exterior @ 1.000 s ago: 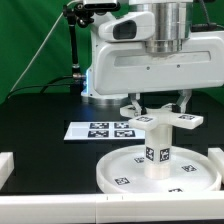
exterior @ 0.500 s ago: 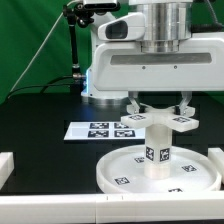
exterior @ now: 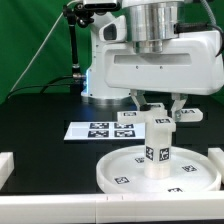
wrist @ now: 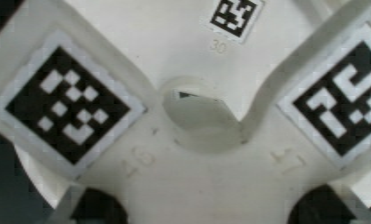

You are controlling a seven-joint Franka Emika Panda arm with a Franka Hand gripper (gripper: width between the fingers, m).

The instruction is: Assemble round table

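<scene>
Tagged cross-shaped base [wrist: 182,130], close up

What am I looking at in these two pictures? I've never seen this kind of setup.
A white robot arm is putting together a small plastic table. The exterior view looks at it from off the arm. Its gripper holds the cross-shaped base on top of the short leg, which stands upright on the round disc. The flat sheet with black squares behind is the marker board, only a camera aid. The wrist view looks down from the arm at the cross-shaped base, close up.
</scene>
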